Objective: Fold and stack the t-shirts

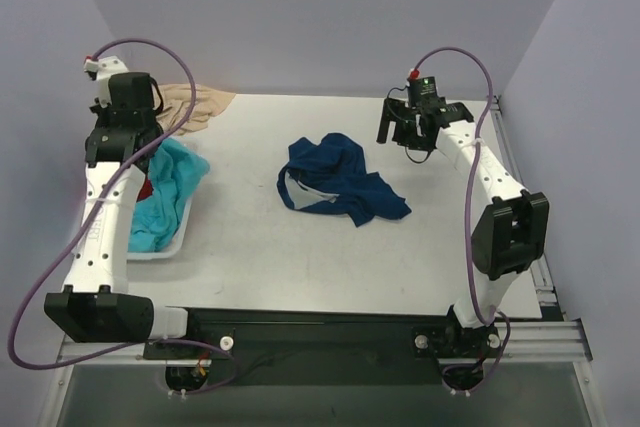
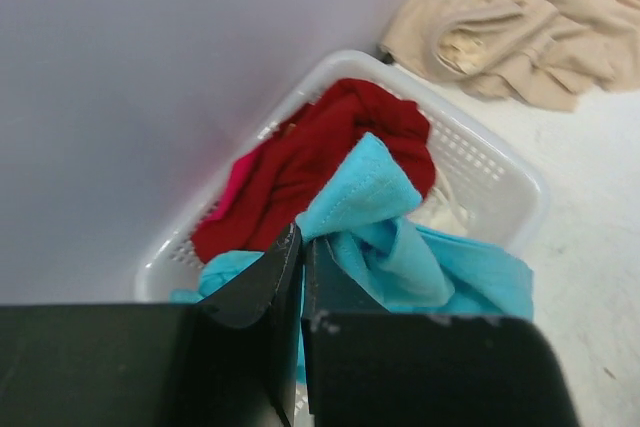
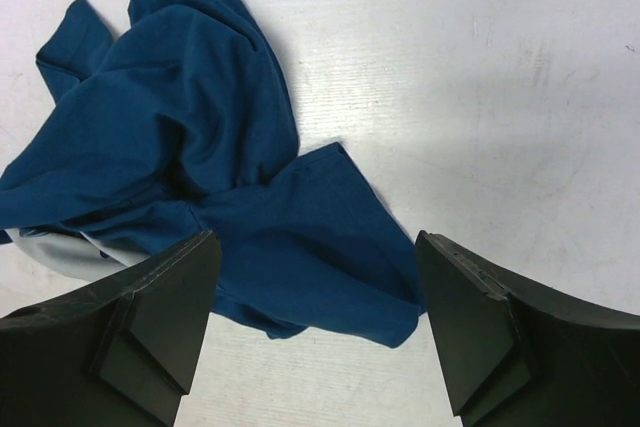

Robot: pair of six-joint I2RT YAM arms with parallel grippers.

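**Navy t-shirt** (image 3: pixel 200 137): lies crumpled on the table (image 3: pixel 500 77), well apart from the other shirts. In the right wrist view it sits under the right gripper (image 3: pixel 315 242). Most of the cloth lies beyond and beside the finger at the left of that view, and one flap reaches into the gap between the two fingers. The flap's corner ends just short of the finger at the right of the view. The fingers (image 3: pixel 150 327) are spread wide and hold nothing. The top view shows them raised clear of the cloth.

**Turquoise t-shirt** (image 2: pixel 400 247): bunched in the white basket (image 2: pixel 490 172). One fold rises to a peak at the tips of the left gripper (image 2: pixel 301 237). These fingers (image 2: pixel 250 287) are pressed together with only a thin seam between them, and the fold appears pinched at the tips.

**Red t-shirt** (image 2: pixel 320 147): in the same basket, just beyond the left fingertips, touching the turquoise one.

**Beige cloth** (image 2: pixel 520 17): farther beyond the left fingertips, outside the basket, crumpled on the table near the back wall.
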